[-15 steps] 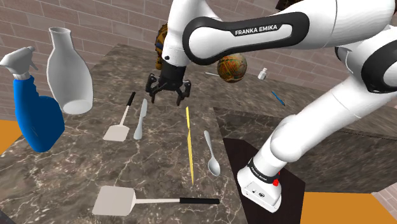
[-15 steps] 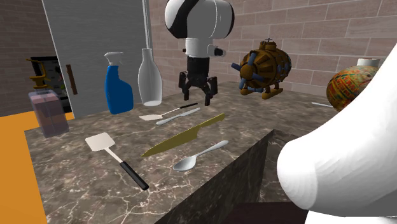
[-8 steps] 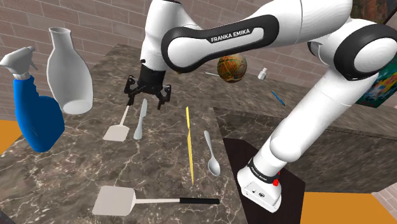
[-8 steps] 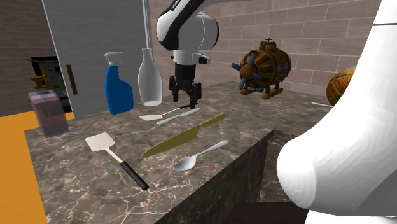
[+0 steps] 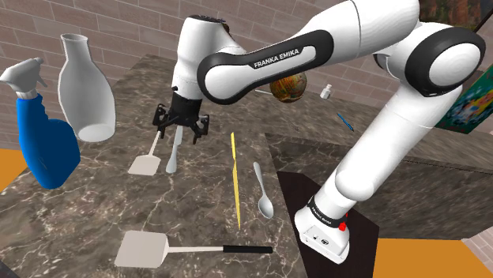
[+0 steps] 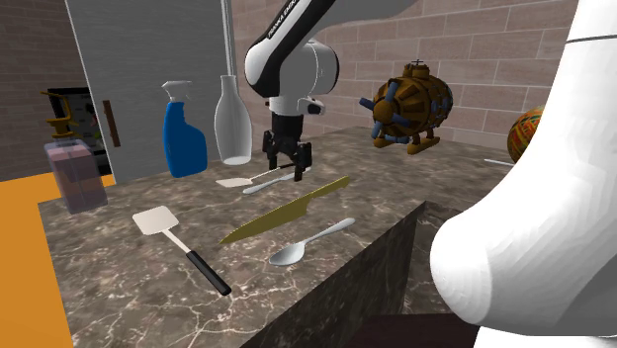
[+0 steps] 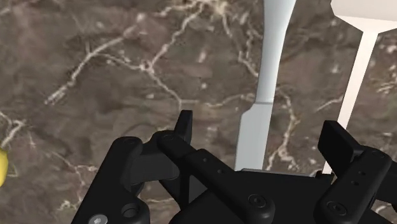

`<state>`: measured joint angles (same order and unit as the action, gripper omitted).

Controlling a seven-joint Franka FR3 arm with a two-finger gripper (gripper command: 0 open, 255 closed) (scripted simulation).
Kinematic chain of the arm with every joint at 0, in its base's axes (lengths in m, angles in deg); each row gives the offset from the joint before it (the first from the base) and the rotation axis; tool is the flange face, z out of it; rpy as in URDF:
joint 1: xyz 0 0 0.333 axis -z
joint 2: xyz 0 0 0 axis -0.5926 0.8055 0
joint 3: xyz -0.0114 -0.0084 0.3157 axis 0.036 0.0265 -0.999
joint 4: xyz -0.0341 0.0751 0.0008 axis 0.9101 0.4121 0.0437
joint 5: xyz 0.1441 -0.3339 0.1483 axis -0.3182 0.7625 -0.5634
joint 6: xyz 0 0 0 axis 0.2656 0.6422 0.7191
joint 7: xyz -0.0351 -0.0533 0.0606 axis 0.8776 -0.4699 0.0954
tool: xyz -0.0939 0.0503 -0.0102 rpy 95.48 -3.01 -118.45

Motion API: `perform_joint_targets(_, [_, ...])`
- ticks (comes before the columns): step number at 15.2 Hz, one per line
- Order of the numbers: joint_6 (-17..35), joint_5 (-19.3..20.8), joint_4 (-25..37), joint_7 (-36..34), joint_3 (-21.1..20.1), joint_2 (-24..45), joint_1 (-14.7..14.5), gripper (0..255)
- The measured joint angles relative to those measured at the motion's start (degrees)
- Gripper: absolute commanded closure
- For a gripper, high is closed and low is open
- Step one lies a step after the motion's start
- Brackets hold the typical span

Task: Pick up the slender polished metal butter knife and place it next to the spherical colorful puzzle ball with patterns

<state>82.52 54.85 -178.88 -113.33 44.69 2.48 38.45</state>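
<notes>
Claw [image 7: 259, 129] is spread wide with the butter knife [image 7: 272, 57] flat on the marble counter [image 7: 114, 76] between its fingers, untouched, a small white spatula [image 5: 144, 164] crowding just beside, yellow knife [image 5: 235, 178] farther out, puzzle ball [image 5: 288, 88] well apart.

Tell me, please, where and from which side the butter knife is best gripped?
The butter knife lies flat on the counter, so probably come from straight above and close the fingers across its narrow middle. Mind the spatula close beside it.
</notes>
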Motion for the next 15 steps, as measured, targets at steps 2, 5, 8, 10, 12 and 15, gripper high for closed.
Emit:
perform_joint_targets(2, [0.10, 0.07, 0.00, -0.06, -0.01, 0.10, -0.01, 0])
perform_joint_targets(5, [0.12, 0.09, 0.00, -0.07, -0.02, 0.12, -0.02, 255])
perform_joint_targets(8, [-0.91, 0.11, 0.03, -0.07, 0.08, -0.17, 0.06, 255])
perform_joint_targets(10, [-0.34, 0.05, -0.02, -0.02, 0.05, -0.12, 0.04, 255])
perform_joint_targets(12, [-0.07, 0.05, -0.03, -0.03, 0.04, -0.08, 0.03, 255])
perform_joint_targets(15, [0.00, 0.08, 0.01, -0.06, 0.03, -0.01, 0.01, 255])
